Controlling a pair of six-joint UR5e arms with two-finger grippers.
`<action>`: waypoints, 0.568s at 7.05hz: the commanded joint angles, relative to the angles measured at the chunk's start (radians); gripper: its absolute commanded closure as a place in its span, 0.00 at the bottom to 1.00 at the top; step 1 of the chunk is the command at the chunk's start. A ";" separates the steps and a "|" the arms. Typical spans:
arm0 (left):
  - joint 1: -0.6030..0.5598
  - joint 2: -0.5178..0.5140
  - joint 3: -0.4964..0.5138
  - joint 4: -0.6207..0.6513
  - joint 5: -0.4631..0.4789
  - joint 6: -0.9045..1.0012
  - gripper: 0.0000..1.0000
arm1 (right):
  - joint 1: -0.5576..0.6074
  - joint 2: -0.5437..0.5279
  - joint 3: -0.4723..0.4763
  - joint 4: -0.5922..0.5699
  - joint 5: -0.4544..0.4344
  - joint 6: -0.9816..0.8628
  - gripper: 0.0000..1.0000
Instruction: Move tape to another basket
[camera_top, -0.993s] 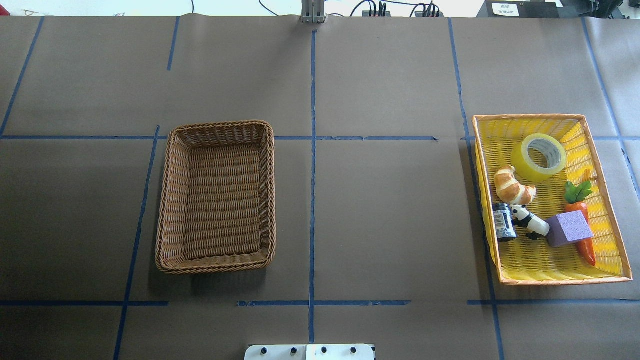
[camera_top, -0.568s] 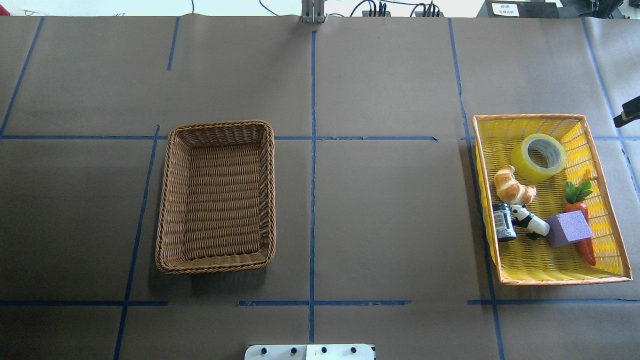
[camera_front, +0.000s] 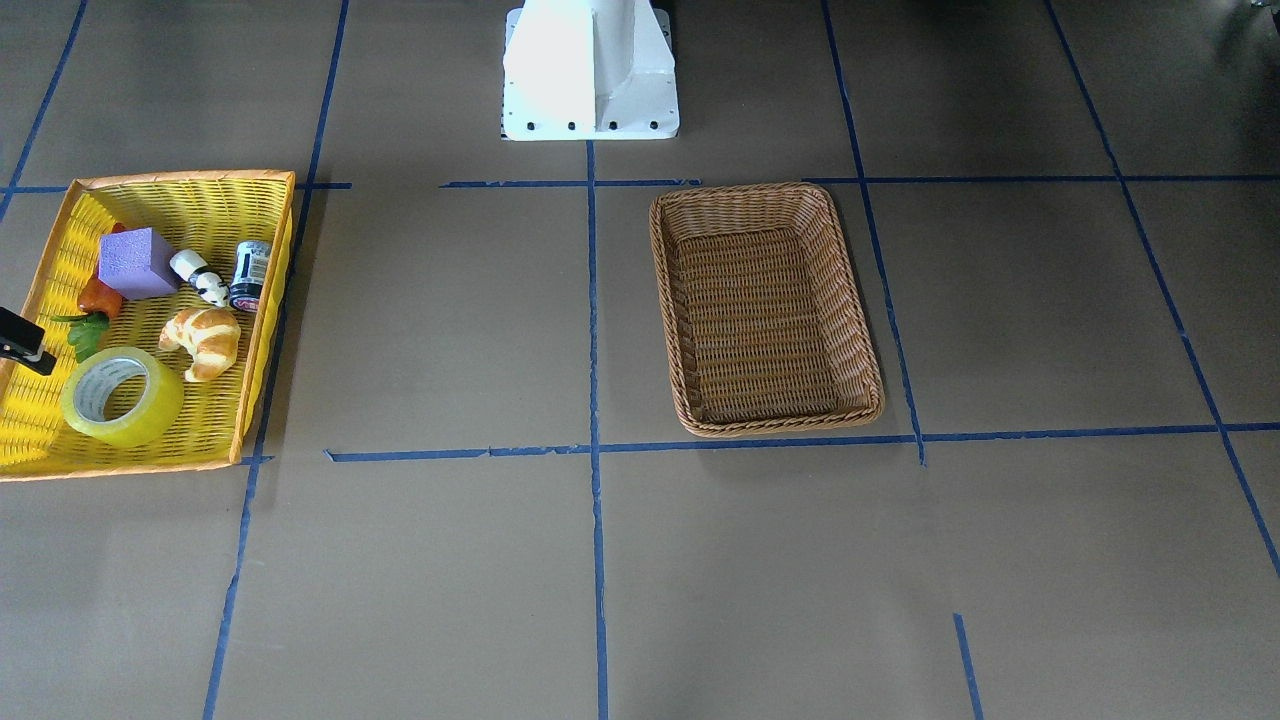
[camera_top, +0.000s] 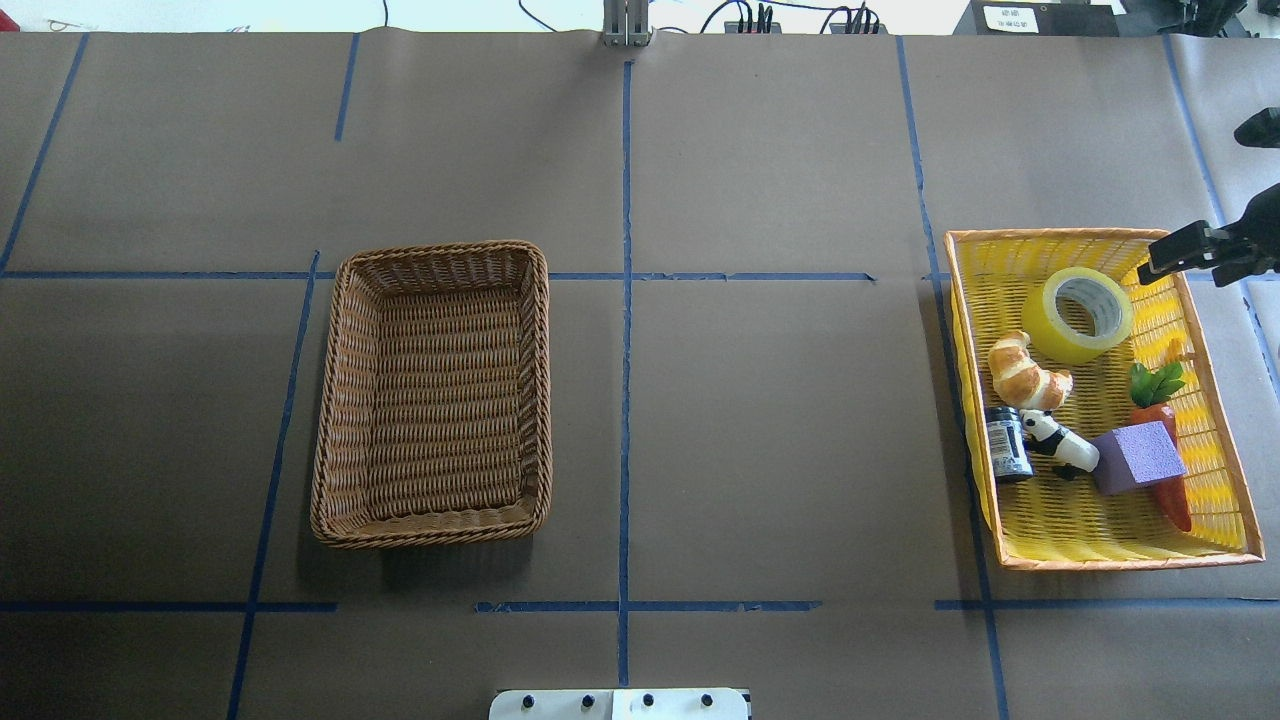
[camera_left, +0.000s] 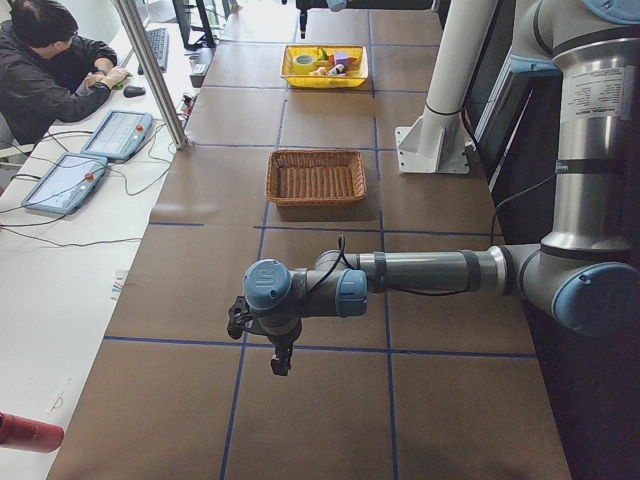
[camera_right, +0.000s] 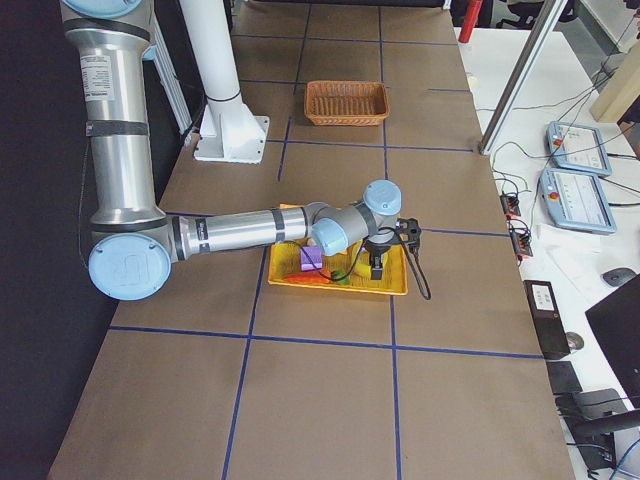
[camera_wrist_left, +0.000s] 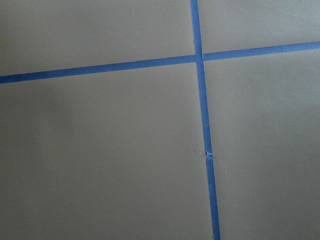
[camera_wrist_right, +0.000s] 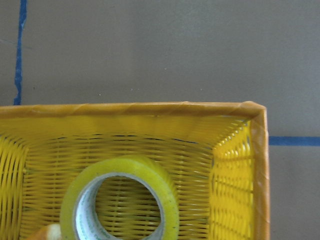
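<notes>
The tape (camera_top: 1046, 328) lies flat in the far part of the yellow basket (camera_top: 1050, 236); it also shows in the front view (camera_front: 140, 425) and fills the bottom of the right wrist view (camera_wrist_right: 125, 167). The brown wicker basket (camera_top: 335, 400) stands empty left of the table's centre line (camera_front: 765, 190). My right gripper (camera_top: 1165, 258) hovers over the yellow basket's far right corner, just right of the tape and apart from it; I cannot tell whether it is open. My left gripper (camera_left: 280, 362) hangs over bare table far from both baskets; I cannot tell its state.
In the yellow basket with the tape lie a croissant (camera_top: 1025, 372), a small jar (camera_top: 1007, 445), a panda figure (camera_top: 1058, 442), a purple cube (camera_top: 1138, 457) and a carrot (camera_top: 1172, 495). The white robot base (camera_front: 590, 70) stands at the table's near edge. An operator (camera_left: 45, 70) sits beside the table.
My right gripper has come into the overhead view from the right edge and moved left, to the yellow basket's far right corner. The tape and both baskets have not moved.
</notes>
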 joint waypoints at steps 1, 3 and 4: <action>0.001 0.000 0.002 -0.001 0.000 0.001 0.00 | -0.073 0.016 -0.028 0.053 -0.054 0.084 0.01; -0.001 0.000 0.008 -0.001 0.000 0.000 0.00 | -0.090 0.048 -0.086 0.053 -0.056 0.082 0.01; -0.001 0.000 0.009 -0.001 -0.002 0.000 0.00 | -0.093 0.050 -0.106 0.054 -0.056 0.082 0.01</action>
